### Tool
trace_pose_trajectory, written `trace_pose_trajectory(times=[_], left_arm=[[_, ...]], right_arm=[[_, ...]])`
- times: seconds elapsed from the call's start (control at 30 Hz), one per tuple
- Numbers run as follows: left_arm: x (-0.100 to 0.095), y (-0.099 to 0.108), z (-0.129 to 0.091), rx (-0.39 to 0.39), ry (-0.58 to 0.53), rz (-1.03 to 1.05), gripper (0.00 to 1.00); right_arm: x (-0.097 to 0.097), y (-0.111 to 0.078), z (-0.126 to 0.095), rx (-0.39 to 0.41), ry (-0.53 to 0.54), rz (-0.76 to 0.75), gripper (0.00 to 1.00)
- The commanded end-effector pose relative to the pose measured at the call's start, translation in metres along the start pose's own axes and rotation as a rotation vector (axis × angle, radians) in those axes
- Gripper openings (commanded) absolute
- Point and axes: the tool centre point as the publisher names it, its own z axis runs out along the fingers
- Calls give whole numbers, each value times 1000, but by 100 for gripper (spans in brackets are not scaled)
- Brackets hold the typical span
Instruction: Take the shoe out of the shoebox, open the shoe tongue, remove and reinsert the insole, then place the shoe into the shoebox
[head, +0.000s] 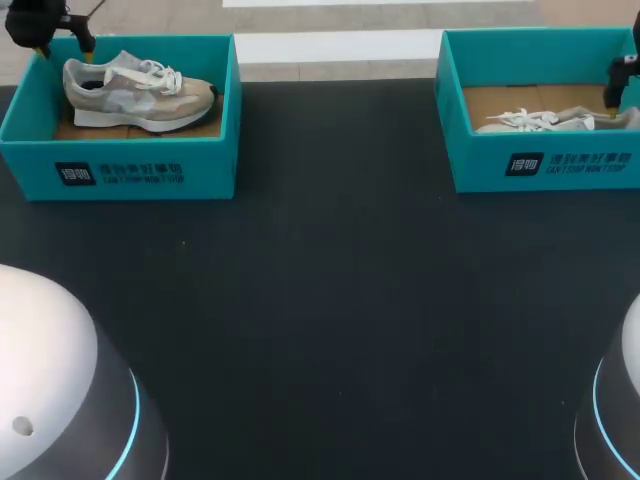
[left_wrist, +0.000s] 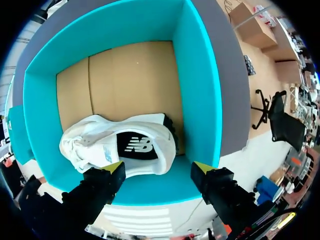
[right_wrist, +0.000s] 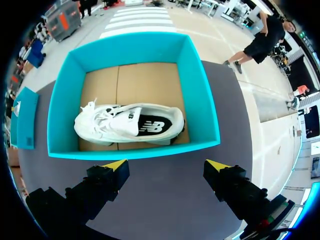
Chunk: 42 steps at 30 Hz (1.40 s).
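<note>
Head view: left arm (head: 40, 22) over far outer corner of left shoebox (head: 120, 168), left jaws apart above heel of grey sneaker (head: 135, 90) inside. Right arm (head: 622, 78) over outer end of right shoebox (head: 545, 165), right jaws apart, white sneaker (head: 550, 120) lying inside.

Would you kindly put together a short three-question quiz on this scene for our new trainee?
1. True or false: the white shoe sits inside the right shoebox.
2. The left claw is: A) shut on a shoe, B) open and holding nothing, C) shut on an insole.
3. Fill in: the grey-beige shoe in the left shoebox has ___ laces.

Key: 1 true; 2 B; 3 white.
</note>
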Motion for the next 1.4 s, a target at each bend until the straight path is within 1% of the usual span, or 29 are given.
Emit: trace_pose_trajectory(times=[0.03,0.07,0.13,0.17,0.2,0.23,0.27,0.33,0.43,0.5,0.67,0.7,0.73,0.83,0.87,0.9,1.0,1.17,1.33,1.4], left_arm=[[1,5,9,11,-2,-2,68],[2,4,10,16,-3,-1,64],[3,3,12,21,-3,1,67],[3,2,13,25,-5,3,67],[4,1,14,30,-5,8,65],[5,0,16,35,-1,10,61],[6,-1,17,42,0,12,60],[9,-3,19,49,5,10,60],[12,-4,23,62,19,9,58],[14,-4,25,69,20,1,60],[16,-1,33,92,23,2,59],[17,1,35,98,22,2,56],[17,2,35,107,17,6,56],[18,6,39,131,9,13,56],[18,8,40,135,6,11,57],[18,10,42,136,6,9,54],[19,11,45,139,5,8,54],[21,9,51,157,5,18,56],[22,4,59,180,10,31,52],[22,2,63,185,12,31,56]], right_arm=[[0,0,0,-1,0,1,100],[0,0,0,-1,0,1,100],[0,0,0,-1,0,1,100],[0,0,0,-1,0,1,100],[0,0,0,-1,0,1,100],[0,0,0,-1,0,1,100],[0,0,0,-1,0,1,100],[0,0,0,-1,0,1,100],[0,0,0,-1,0,1,100],[0,0,0,-1,0,1,100],[0,0,0,-1,0,1,100],[0,0,0,-1,0,1,100],[0,0,0,-1,0,1,100],[0,0,0,-1,0,1,100],[0,0,0,-1,0,1,100],[0,0,0,-1,0,1,100],[0,0,0,-1,0,1,100],[0,0,0,-1,0,1,100],[0,0,0,-1,0,1,100],[0,0,0,-1,0,1,100]])
